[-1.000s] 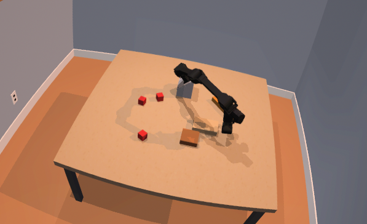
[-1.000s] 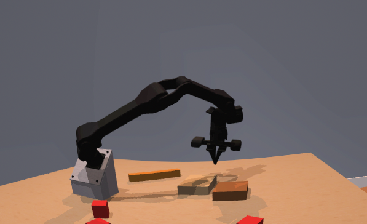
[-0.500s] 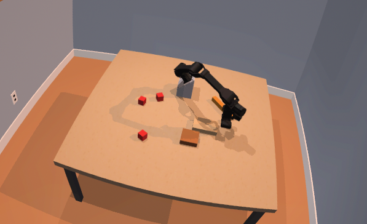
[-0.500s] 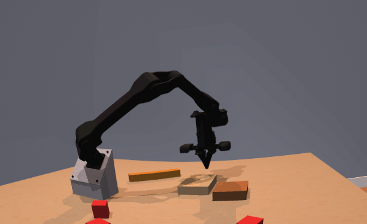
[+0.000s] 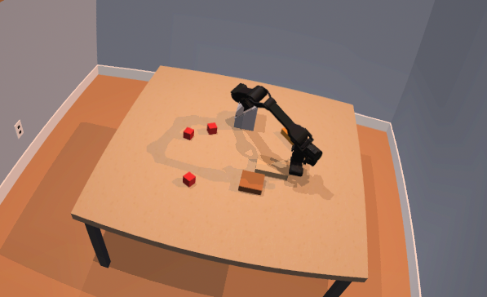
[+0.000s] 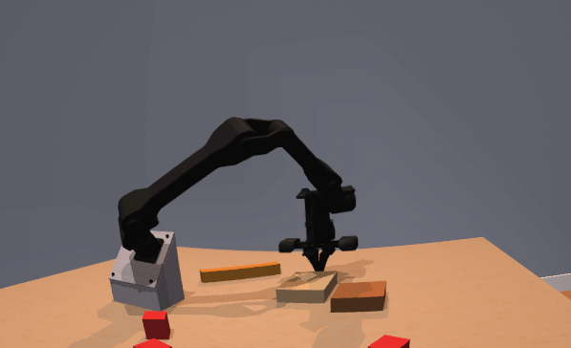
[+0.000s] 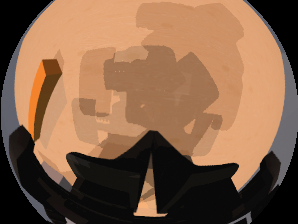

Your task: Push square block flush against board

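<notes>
We see a tan wooden table (image 5: 175,228) on an orange floor (image 5: 41,228), grey walls around. Our gripper (image 6: 318,264), pinched closed on nothing, hangs above the tan square block's (image 6: 306,288) far edge. The orange board (image 6: 240,271) lies apart, at ten o'clock.

Showing three red cubes (image 5: 188,133) sitting on a wooden table (image 5: 208,228), two lying close together. Showing an outlet (image 5: 19,129) hanging on the left wall.
</notes>
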Controlling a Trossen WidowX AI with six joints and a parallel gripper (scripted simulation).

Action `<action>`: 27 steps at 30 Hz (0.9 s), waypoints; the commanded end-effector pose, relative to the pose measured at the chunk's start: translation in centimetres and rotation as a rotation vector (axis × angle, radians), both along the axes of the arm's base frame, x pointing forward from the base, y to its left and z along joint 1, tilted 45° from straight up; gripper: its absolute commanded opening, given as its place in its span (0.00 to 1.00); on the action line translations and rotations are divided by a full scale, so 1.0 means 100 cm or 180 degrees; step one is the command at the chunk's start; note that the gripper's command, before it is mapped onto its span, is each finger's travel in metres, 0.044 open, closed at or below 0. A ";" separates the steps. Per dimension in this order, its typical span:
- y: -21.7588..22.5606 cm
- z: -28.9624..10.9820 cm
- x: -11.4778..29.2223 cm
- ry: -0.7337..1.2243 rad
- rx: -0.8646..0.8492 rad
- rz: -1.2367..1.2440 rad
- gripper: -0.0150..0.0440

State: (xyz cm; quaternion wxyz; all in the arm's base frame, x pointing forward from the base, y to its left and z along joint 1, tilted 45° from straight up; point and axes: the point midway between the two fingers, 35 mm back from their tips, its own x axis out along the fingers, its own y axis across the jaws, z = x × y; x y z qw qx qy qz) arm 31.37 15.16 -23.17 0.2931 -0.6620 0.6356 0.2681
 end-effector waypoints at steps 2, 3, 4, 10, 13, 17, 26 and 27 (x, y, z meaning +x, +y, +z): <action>-0.005 0.002 -0.001 0.0023 -0.0020 0.0015 0.25; -0.006 0.003 -0.001 0.0023 -0.0020 0.0016 0.25; -0.007 0.003 -0.001 0.0023 -0.0020 0.0016 0.25; -0.010 0.007 0.000 0.0024 -0.0020 0.0016 0.25; -0.012 0.009 0.000 0.0024 -0.0021 0.0016 0.25; -0.015 0.011 0.001 0.0024 -0.0021 0.0016 0.25; -0.020 0.017 0.001 0.0025 -0.0022 0.0016 0.25; -0.021 0.017 0.001 0.0025 -0.0022 0.0016 0.25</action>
